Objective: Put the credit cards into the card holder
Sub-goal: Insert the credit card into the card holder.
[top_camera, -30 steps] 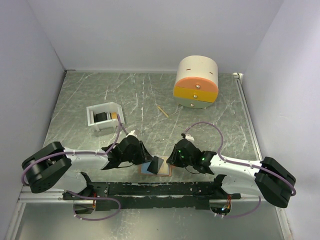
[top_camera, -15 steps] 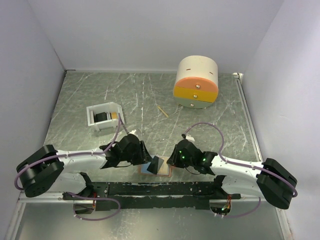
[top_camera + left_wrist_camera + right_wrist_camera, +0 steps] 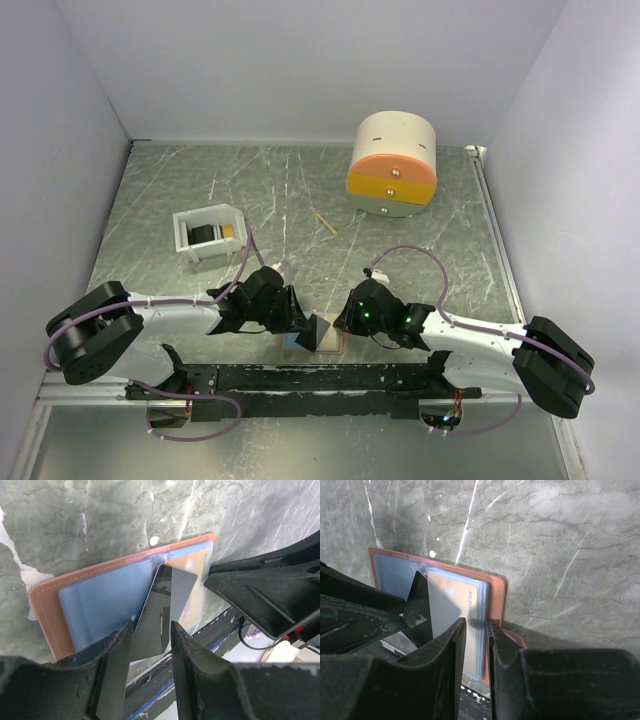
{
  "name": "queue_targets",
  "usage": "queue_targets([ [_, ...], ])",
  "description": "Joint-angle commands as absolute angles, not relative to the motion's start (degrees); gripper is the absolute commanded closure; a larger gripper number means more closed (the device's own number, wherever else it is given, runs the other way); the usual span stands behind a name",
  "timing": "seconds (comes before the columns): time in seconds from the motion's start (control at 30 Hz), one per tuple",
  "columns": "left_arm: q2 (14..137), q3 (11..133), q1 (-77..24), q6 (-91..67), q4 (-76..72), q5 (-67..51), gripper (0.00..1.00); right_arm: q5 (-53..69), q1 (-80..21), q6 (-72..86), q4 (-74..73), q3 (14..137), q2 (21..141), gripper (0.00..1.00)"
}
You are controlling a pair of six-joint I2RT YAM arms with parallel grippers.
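The grey marbled tabletop (image 3: 200,180) carries everything. A round drawer box (image 3: 392,165), cream over orange and yellow, stands far beyond the right claw (image 3: 343,318). A white tray (image 3: 183,232) sits beyond the left claw (image 3: 298,318), out to its left. In it lie spare cards (image 3: 205,233), one black and one gold-yellow.

The two claws face each other, close together near the arms' bases, with the holder (image 3: 295,342) lying open and flat on the tabletop between and beneath them.

From the left wrist, the left claw (image 3: 150,630) is partly open around the near end of a dark grey card (image 3: 167,600). The card is tilted, and its far end reaches out over the holder (image 3: 42,610), above the line where the light blue face meets a clear sleeve. Whether its edge has entered a pocket cannot be told.

From the right wrist, the right claw (image 3: 474,625) is pinched nearly closed on the edge of the clear sleeve, at the side of the holder (image 3: 495,595) with the salmon border. The card (image 3: 440,612) stands just to the left of these fingers. An orange face shows through the sleeve.

A thin wooden stick (image 3: 324,222) lies beyond both claws, well apart from them.
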State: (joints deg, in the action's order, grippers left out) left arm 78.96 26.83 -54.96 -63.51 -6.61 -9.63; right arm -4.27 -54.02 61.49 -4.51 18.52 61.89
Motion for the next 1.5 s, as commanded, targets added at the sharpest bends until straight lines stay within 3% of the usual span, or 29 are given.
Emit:
queue_targets([
  [0.0, 78.2, 26.3, -55.3, -65.2, -8.7, -12.4, 0.56, -3.8, -54.3, 61.2, -5.0, 17.0, 62.1, 0.76],
  [0.23, 79.0, 24.9, -55.3, -66.6, -12.3, -14.6, 0.88, -3.8, -54.3, 61.7, -4.5, 16.4, 61.7, 0.77],
  [0.3, 79.1, 24.5, -55.3, -67.0, -13.7, -15.3, 0.93, -3.7, -54.3, 61.8, -4.2, 16.2, 61.9, 0.77],
  [0.53, 78.0, 22.5, -55.3, -69.1, -18.8, -17.9, 0.93, -3.8, -54.3, 61.8, -4.3, 15.9, 61.5, 0.77],
  [0.77, 78.2, 19.2, -55.3, -73.3, -25.9, -19.5, 0.66, -3.4, -54.4, 61.7, -3.7, 15.8, 62.5, 0.77],
  [0.87, 79.5, 19.4, -55.3, -73.2, -26.8, -20.3, 0.64, -3.4, -54.4, 61.5, -3.8, 16.1, 62.7, 0.77],
  [1.03, 81.6, 19.5, -55.3, -73.4, -28.3, -21.5, 0.69, -3.9, -54.3, 61.4, -4.7, 16.2, 61.9, 0.77],
  [1.2, 82.9, 19.1, -55.3, -73.6, -29.7, -22.6, 0.93, -4.0, -54.3, 61.5, -5.0, 16.0, 61.3, 0.77],
  [1.47, 82.3, 21.6, -53.5, -68.8, -21.3, -19.3, 0.93, -7.1, -54.3, 56.1, -13.1, 21.9, 59.5, 0.77],
])
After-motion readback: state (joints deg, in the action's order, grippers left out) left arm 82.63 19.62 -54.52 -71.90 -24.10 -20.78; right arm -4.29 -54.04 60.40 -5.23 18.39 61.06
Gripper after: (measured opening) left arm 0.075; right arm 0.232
